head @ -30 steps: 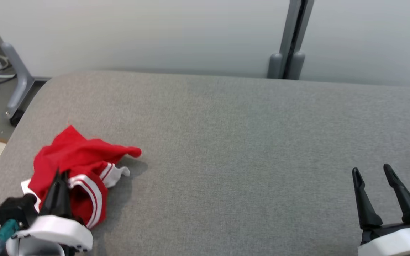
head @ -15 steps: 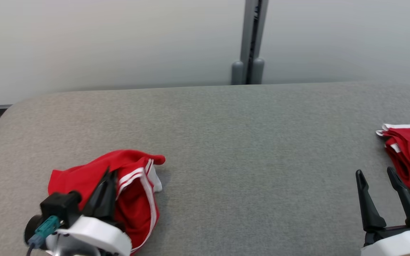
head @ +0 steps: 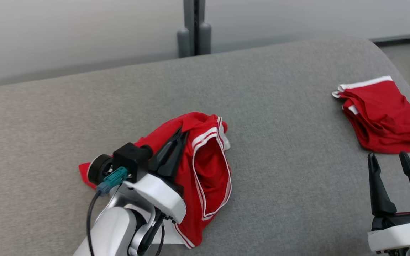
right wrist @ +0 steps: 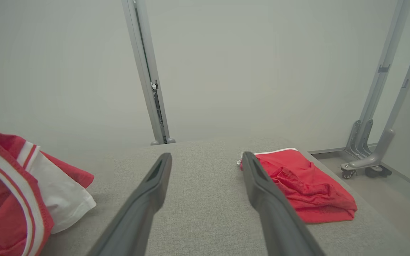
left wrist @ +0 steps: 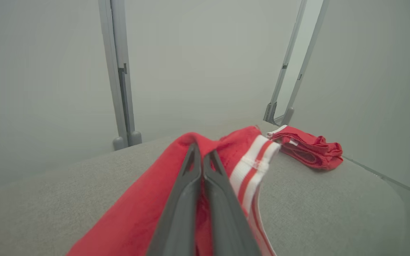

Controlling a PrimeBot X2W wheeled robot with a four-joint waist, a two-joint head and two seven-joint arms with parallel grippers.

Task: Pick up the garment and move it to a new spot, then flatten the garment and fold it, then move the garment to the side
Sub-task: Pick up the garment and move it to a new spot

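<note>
The left gripper [head: 183, 132] pinches crumpled red shorts [head: 205, 170] on a grey padded table [head: 279, 149]; the right gripper [head: 388, 158], jaws apart, hovers just beside folded red shorts [head: 383, 113].

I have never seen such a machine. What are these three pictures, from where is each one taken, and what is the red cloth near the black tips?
It is a robot with two arms at a grey padded table. One picture comes from its head, looking down; the other two come from cameras on its wrists, looking along the fingers. The left gripper is shut on a crumpled red garment with white stripes, also seen in the left wrist view. The right gripper is open and holds nothing. A second red garment lies folded near the table's right edge.
</note>
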